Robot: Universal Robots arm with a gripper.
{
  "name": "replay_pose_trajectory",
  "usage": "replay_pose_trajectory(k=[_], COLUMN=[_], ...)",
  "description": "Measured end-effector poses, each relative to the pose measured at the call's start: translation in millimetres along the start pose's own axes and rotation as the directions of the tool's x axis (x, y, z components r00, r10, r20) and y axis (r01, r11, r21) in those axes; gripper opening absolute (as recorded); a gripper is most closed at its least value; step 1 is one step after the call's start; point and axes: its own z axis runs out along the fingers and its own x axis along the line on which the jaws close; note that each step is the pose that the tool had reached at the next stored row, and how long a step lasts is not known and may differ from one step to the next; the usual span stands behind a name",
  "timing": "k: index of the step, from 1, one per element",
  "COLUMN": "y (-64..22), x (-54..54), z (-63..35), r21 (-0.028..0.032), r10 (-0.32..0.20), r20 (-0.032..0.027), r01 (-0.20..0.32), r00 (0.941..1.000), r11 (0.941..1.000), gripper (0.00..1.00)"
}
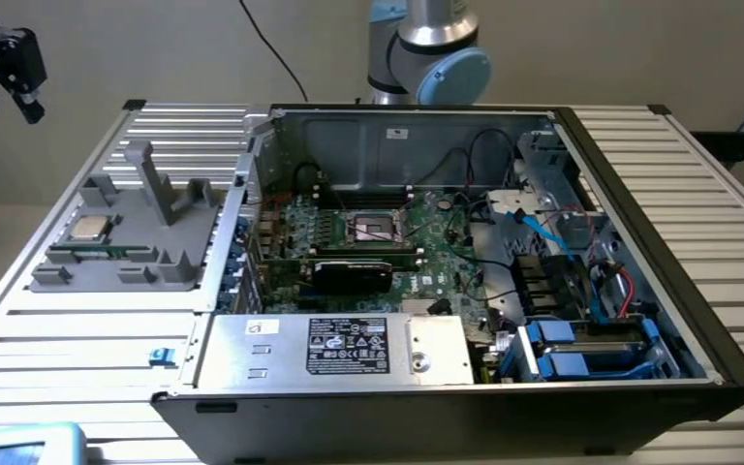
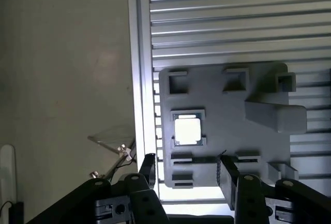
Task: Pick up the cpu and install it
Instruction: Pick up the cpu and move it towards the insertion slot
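Pincer (image 2: 187,175) hangs high at the exterior view's far left, over the edge of the slatted surface (image 1: 62,339), pointing down, jaws apart and empty. The cpu (image 1: 88,230) lies flat in the grey holder (image 1: 171,242) below it, well apart, beside the open computer case (image 1: 411,412).

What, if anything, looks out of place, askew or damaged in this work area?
Nothing stands out: the cpu lies flat and square in its pocket on the grey holder, and the open computer case sits straight.

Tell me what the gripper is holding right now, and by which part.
Nothing. The gripper is open and empty, well clear of the cpu, which sits in its grey holder.
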Motion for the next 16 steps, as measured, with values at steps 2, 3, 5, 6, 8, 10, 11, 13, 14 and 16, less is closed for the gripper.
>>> replay_pose_trajectory(k=[2, 3, 5, 6, 8, 10, 11, 13, 14, 16], y=[0.0, -0.1, -0.2, -0.3, -0.8, -2.0, -2.7, -4.1, -4.7, -5.7], x=[0.0, -0.1, -0.1, -0.2, -0.4, -0.5, -0.6, -0.9, -1.1, -2.4], z=[1.8, 2.5, 3.9, 5.0, 8.3, 11.9, 13.7, 17.3, 19.1, 22.5], r21=[0.0074, 0.0124, 0.0264, 0.0291, 0.0292, 0.0291, 0.0289, 0.0281, 0.0274, 0.0255], r10=[0.000, 0.000, -0.002, -0.002, -0.003, -0.003, -0.003, -0.003, -0.003, -0.003], r20=[0.0000, 0.0003, 0.0011, 0.0014, 0.0017, 0.0017, 0.0017, 0.0015, 0.0015, 0.0015], r01=[0.000, 0.000, 0.002, 0.002, 0.003, 0.003, 0.003, 0.003, 0.003, 0.003], r00=[1.0000, 1.0000, 1.0000, 1.0000, 1.0000, 1.0000, 1.0000, 1.0000, 1.0000, 1.0000], r11=[1.0000, 0.9999, 0.9996, 0.9996, 0.9996, 0.9996, 0.9996, 0.9996, 0.9996, 0.9997], gripper=[0.60, 0.60, 0.60, 0.60, 0.60, 0.60, 0.60, 0.60, 0.60, 0.60])
